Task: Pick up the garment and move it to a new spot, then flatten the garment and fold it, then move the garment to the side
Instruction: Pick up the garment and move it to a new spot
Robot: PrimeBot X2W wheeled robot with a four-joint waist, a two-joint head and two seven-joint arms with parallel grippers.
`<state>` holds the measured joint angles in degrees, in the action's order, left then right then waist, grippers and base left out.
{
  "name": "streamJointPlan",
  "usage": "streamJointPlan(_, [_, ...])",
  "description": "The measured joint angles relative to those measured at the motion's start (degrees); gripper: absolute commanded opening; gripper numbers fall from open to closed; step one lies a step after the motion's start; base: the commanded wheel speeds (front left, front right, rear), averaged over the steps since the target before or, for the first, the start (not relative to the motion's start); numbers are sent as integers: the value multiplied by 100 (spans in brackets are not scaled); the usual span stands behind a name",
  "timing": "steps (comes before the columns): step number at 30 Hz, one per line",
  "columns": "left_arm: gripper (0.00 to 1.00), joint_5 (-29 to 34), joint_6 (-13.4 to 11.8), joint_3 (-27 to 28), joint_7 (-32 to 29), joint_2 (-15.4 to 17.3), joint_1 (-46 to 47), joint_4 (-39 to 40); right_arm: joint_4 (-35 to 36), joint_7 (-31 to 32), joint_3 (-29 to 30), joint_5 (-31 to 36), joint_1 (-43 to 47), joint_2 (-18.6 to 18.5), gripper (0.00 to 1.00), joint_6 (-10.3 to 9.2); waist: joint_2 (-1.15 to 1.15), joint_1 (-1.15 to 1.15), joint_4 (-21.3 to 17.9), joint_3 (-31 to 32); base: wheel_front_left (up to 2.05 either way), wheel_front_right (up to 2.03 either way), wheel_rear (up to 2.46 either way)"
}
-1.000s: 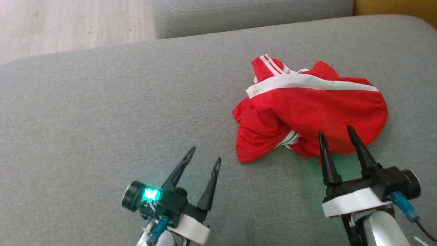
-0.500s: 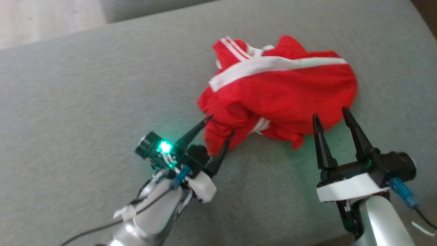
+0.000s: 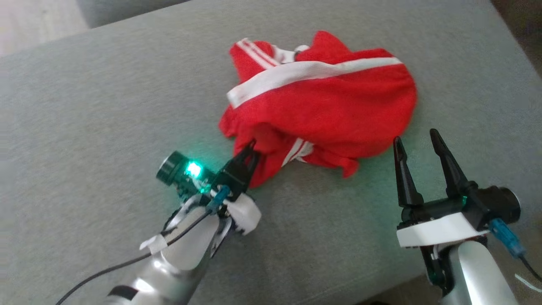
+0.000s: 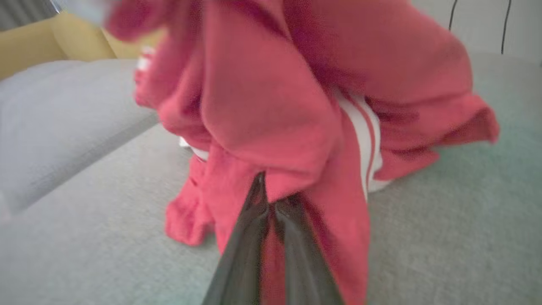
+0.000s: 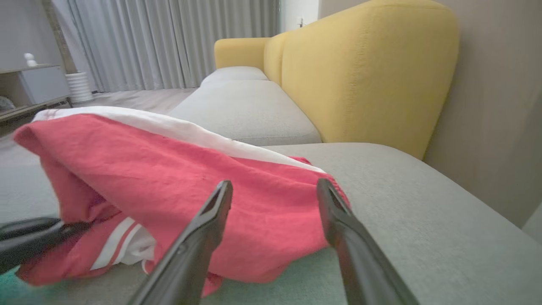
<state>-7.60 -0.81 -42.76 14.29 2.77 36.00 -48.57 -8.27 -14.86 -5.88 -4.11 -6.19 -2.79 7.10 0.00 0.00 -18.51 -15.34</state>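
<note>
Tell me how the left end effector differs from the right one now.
The left end effector is shut; the right end effector is open. The left pinches the near-left edge of the red garment; the right grips nothing, its fingers spread beside the near-right edge. Both have dark fingers aimed at the garment.

1. The right tool (image 5: 274, 186) holds its two dark fingers spread apart, tips just beside the near-right edge of the garment (image 5: 169, 182).
2. The garment, red with a white band, lies bunched on the grey sofa seat (image 5: 402, 203).
3. The left tool (image 5: 78, 228) enters from the left, fingers together, tips in the garment's low fold.
4. Behind stand a yellow backrest (image 5: 368, 72) and pale curtains (image 5: 169, 38).
</note>
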Motion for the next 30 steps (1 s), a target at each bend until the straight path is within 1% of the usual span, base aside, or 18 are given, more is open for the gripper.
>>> streamJointPlan(3, [0, -34, -180, 125, 2, 23, -4, 550, 0, 0, 23, 16, 23, 1, 100, 0, 0, 0, 242, 83, 0, 0, 0])
streamJointPlan(4, [0, -41, -230, 194, 11, 46, -3, 808, 1, 0, 32, 18, 36, 1, 100, 0, 0, 0, 338, 112, 0, 0, 0])
streamJointPlan(5, [0, -41, -276, 298, 15, 131, -3, 1282, -1, 0, 46, 20, 90, 1, 100, 0, 0, 0, 548, 173, 0, 0, 0])
streamJointPlan(8, [0, -41, -278, 491, 16, 354, -12, 1887, -11, 0, 67, 74, 158, 2, 100, 0, 0, 0, 893, 281, 0, 0, 0])
streamJointPlan(12, [0, -41, -282, 772, 16, 745, -12, 2415, -23, 0, 89, 73, 244, 1, 100, 0, 0, 0, 1372, 435, 0, 0, 0])
streamJointPlan(15, [0, -41, -331, 990, 18, 1083, 31, 2669, -32, 0, 96, 76, 296, 2, 100, 0, 0, 0, 1744, 535, 0, 0, 0])
streamJointPlan(23, [0, -99, -461, 1715, -11, 1995, 391, 3008, -35, 0, 129, 265, 378, 2, 100, 0, 0, -1, 2691, 674, 0, 0, 0])
streamJointPlan(27, [0, -156, -536, 2067, -18, 2420, 424, 3004, -36, 0, 156, 417, 393, 2, 100, 0, 0, -1, 3099, 667, 0, 0, 0])
streamJointPlan(30, [0, -263, -602, 2302, -16, 2651, 424, 2882, -37, 0, 154, 528, 397, 2, 100, 0, 0, 0, 3358, 630, 0, 0, 0])
